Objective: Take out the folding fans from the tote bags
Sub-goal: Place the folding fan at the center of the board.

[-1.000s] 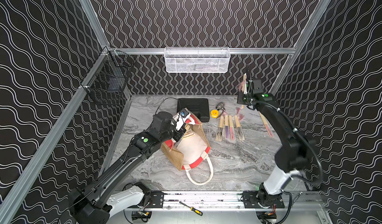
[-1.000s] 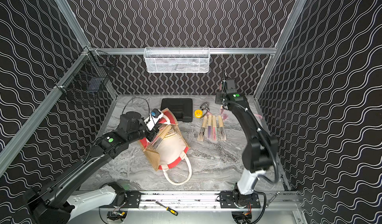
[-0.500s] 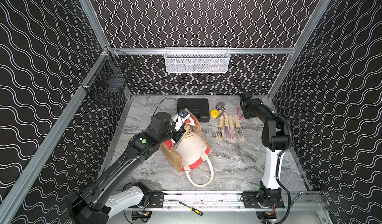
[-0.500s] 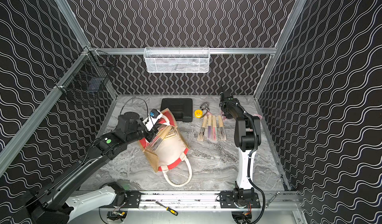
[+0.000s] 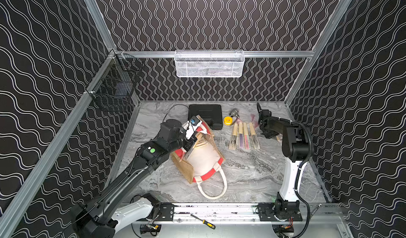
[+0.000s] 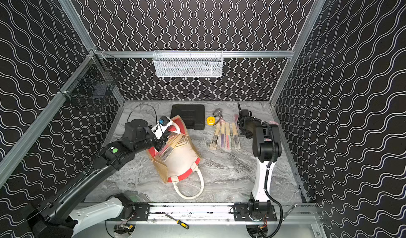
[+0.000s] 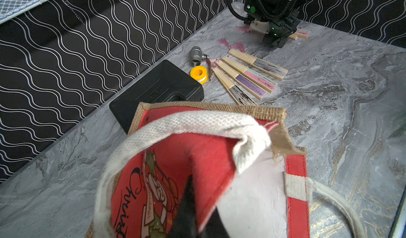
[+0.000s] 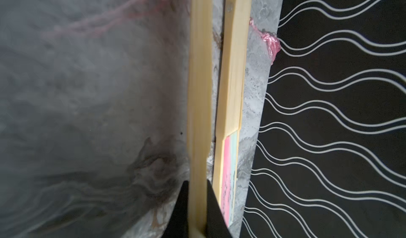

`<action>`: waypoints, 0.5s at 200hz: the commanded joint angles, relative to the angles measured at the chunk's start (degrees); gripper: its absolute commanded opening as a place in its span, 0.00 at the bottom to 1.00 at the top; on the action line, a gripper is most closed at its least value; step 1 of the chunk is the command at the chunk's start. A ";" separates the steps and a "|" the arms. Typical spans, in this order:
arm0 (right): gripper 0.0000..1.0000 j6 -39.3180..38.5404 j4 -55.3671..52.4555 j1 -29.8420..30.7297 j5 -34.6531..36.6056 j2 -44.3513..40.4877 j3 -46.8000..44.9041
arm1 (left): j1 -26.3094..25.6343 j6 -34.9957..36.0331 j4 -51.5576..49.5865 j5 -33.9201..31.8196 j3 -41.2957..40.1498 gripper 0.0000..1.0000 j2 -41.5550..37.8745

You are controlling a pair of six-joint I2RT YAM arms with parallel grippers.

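The right hand [image 8: 196, 183] has lowered its fan [image 8: 198, 83] to the table [image 8: 87, 94].

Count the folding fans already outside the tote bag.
6 fans: four in a row beside the yellow roll, one in the right gripper, one lying by the wall. More sit in the bag, partly hidden.

The grey marbled table [image 5: 252, 175] carries a flat black plastic case [image 5: 205, 115]. Just in front of it is a tan jute tote bag [image 5: 206, 160], and beside it a yellow tape roll [image 5: 227, 120], then four closed bamboo folding fans [image 5: 243, 135] (side by side).
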 commanded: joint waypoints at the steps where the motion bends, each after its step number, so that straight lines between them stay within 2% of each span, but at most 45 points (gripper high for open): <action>1: 0.08 -3.68 3.90 0.04 3.88 0.48 -0.44 | -0.04 0.36 2.02 0.67 -0.15 0.00 -0.22; 100: 0.15 -2.64 2.76 -0.64 6.58 7.41 4.89 | -0.04 0.67 1.97 0.03 -0.29 0.00 -0.02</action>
